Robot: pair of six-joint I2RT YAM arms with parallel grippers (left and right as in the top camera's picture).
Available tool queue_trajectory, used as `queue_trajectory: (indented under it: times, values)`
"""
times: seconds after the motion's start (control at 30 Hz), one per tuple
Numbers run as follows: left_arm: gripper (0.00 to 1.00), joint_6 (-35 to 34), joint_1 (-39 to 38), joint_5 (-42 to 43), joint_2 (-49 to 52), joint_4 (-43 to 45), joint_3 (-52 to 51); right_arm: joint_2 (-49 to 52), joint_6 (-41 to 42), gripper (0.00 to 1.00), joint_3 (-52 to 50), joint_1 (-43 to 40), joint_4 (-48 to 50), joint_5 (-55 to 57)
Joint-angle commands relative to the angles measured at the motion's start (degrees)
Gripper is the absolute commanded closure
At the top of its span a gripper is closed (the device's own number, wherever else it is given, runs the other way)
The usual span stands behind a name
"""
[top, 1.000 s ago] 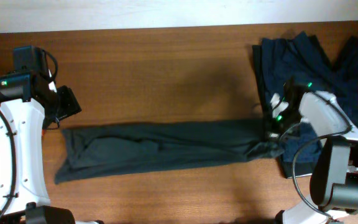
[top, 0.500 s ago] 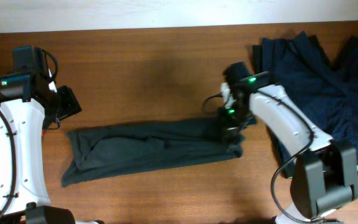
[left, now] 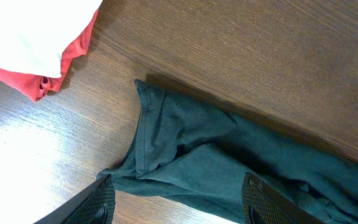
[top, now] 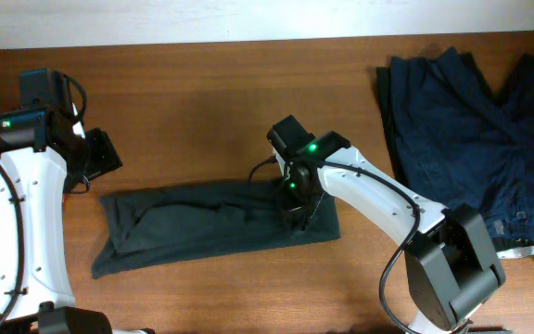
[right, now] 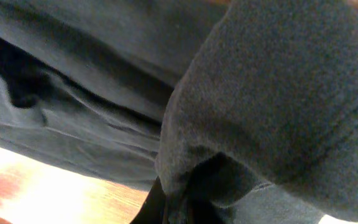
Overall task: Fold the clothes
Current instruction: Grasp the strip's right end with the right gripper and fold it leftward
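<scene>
My right hand [top: 296, 208] pinches one end of the T-shirt [top: 184, 223] above its middle so the cloth doubles over; my left hand [left: 179, 194] hangs wide, off the cloth.

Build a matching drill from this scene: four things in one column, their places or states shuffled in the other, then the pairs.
1. dark T-shirt
2. navy garment
3. red garment
4. left gripper

A. open, over a dark hem
B. partly under a white garment
C. long strip in the middle
D. spread out, far right

Pairs: 1-C, 2-D, 3-B, 4-A.
</scene>
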Motion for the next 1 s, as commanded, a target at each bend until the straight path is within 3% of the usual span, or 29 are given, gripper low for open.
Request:
queue_trajectory:
  times: [0.0, 0.27, 0.37, 0.4, 0.47, 0.7, 0.97]
  values:
    - [0.35, 0.72, 0.17, 0.61, -0.72, -0.13, 0.61, 0.22, 0.92, 0.96, 0.61, 0.61, 0.52, -2.82]
    - [0.35, 0.92, 0.17, 0.61, -0.72, -0.15, 0.61, 0.22, 0.90, 0.90, 0.61, 1.03, 1.44, -6.62]
    - [0.35, 0.92, 0.17, 0.61, -0.72, -0.15, 0.61, 0.22, -1.68, 0.71, 0.61, 2.08, 1.46, -10.01]
    - [0.35, 0.92, 0.17, 0.61, -0.72, -0.15, 0.61, 0.22, -7.37, 0.50, 0.61, 2.78, 1.42, -14.49]
    - [0.35, 0.92, 0.17, 0.61, -0.72, -0.15, 0.61, 0.22, -8.81, 0.38, 0.61, 3.15, 1.66, -15.08]
    - [0.35, 1.14, 0.17, 0.59, -0.72, -0.37, 0.61, -0.28, -8.76, 0.39, 1.81, -0.50, -0.20, -14.14]
    - [0.24, 1.57, 0.20, 0.57, -0.68, -1.05, -3.74, -0.72, -8.63, 0.44, 16.48, -9.86, -21.53, -1.84]
